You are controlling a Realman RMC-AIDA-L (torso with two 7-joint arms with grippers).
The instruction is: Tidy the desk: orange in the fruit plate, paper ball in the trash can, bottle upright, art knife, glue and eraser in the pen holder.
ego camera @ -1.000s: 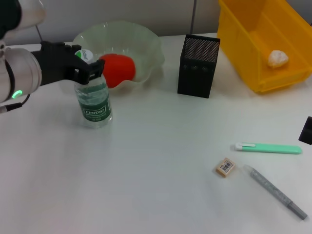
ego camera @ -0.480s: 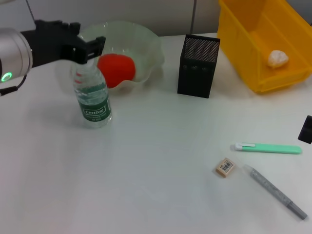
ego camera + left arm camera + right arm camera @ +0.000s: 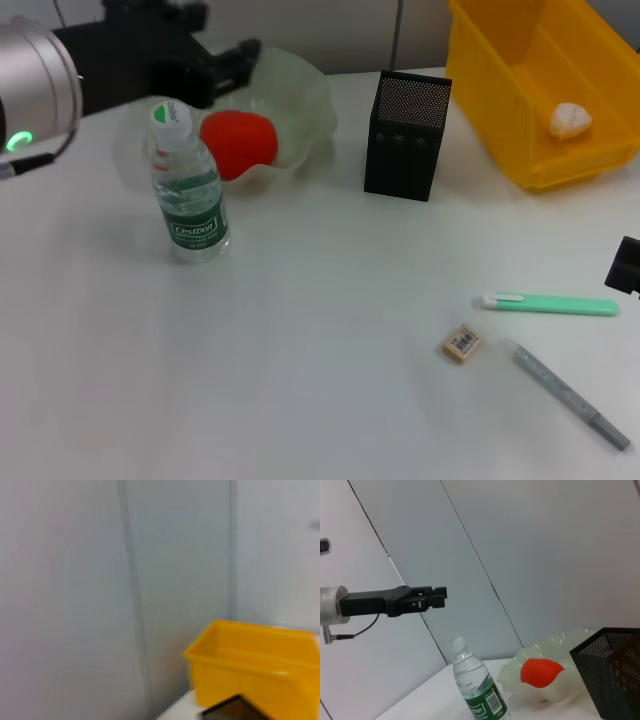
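Observation:
A clear bottle (image 3: 188, 190) with a green label stands upright on the white desk, left of centre; it also shows in the right wrist view (image 3: 477, 692). My left gripper (image 3: 220, 35) is open and empty, raised above and behind the bottle, and shows side-on in the right wrist view (image 3: 440, 593). The orange (image 3: 240, 142) lies in the translucent fruit plate (image 3: 305, 95). The black mesh pen holder (image 3: 405, 135) stands mid-desk. The green art knife (image 3: 550, 304), the eraser (image 3: 462, 343) and the grey glue stick (image 3: 570, 392) lie front right. My right gripper (image 3: 627, 265) shows only at the right edge.
A yellow bin (image 3: 520, 110) at the back right holds a white paper ball (image 3: 570, 120). The left wrist view shows the bin (image 3: 250, 665) and a corner of the pen holder (image 3: 232, 711) against a grey wall.
My left gripper has let go of the bottle's neck and risen up and back over the plate. The bottle stays standing. The right arm has barely moved.

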